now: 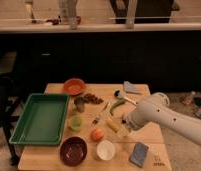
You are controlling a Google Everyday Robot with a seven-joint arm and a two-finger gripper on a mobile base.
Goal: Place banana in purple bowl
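Judged light, soft and easily bruised, the banana [113, 124] is best taken across its middle. The claw [125, 131] is held wide open over it, toward the desk's [101, 89] right edge, with nothing gripped.

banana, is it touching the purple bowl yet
Apart. The camera view shows a wide gap between the banana and the purple bowl near the front edge. The gripper is low at the banana's right end.
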